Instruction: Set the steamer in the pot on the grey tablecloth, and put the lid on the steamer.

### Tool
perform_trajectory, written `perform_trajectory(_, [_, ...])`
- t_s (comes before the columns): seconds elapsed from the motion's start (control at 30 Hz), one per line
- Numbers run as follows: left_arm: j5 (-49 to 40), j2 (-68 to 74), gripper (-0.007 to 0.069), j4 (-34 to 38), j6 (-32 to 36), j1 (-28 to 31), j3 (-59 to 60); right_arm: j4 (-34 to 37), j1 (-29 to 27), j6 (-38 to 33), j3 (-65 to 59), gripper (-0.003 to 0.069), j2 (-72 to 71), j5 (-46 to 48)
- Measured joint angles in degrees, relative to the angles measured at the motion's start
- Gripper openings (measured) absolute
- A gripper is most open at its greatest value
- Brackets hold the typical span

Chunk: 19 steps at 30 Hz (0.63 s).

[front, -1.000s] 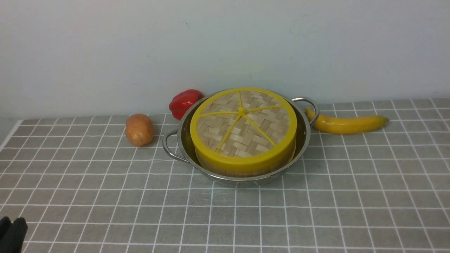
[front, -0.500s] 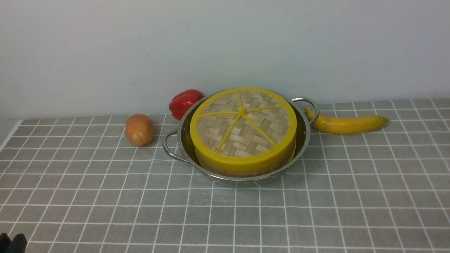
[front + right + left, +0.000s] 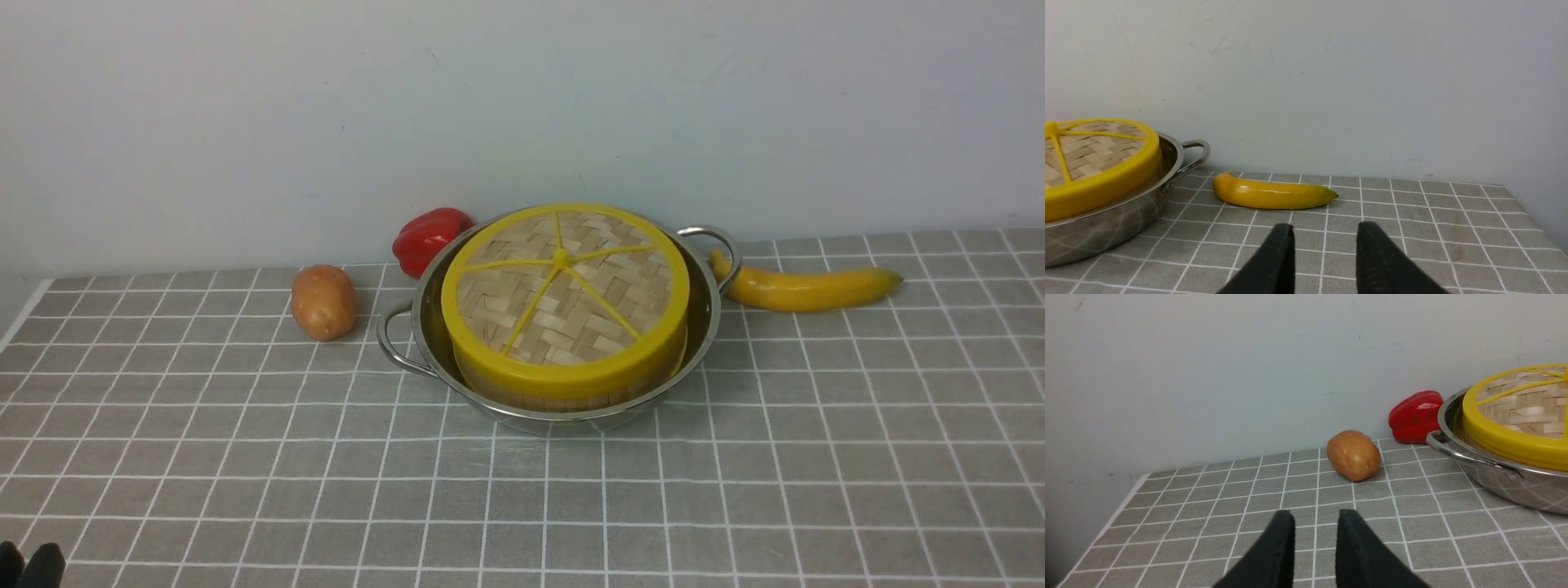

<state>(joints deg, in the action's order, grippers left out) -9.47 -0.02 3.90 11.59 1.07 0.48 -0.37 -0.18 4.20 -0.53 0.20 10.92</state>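
Pale wall (image 3: 245, 122) behind; tabletop covered by grey tablecloth (image 3: 735, 490) with thin white grid. Pot (image 3: 702, 327), shiny steel with two loop handles, sits mid-cloth near the wall. Steamer (image 3: 563, 398) stands upright inside it, only a band of slat wall showing below the lid (image 3: 563, 302). Lid lies flat on top: woven bamboo, thick yellow rim, five spokes to a centre knob.

Pot handles lie along a line from near left to far right.

Potato (image 3: 323, 300) just left of the pot, red pepper (image 3: 429, 237) behind-left, banana (image 3: 804, 287) right, long axis roughly parallel to the wall. Near cloth is open.

Left end effector (image 3: 1312, 535) and right end effector (image 3: 1325, 245) hang above the cloth, fingers spread, holding nothing.
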Motion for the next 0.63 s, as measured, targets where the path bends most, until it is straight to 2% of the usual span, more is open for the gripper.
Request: perform_trajectory(0.63, [0.00,0.00,0.0179,0.00,0.00,0.04,0.00,0.00,0.00,0.00,0.00,0.0240,0.00,0.00])
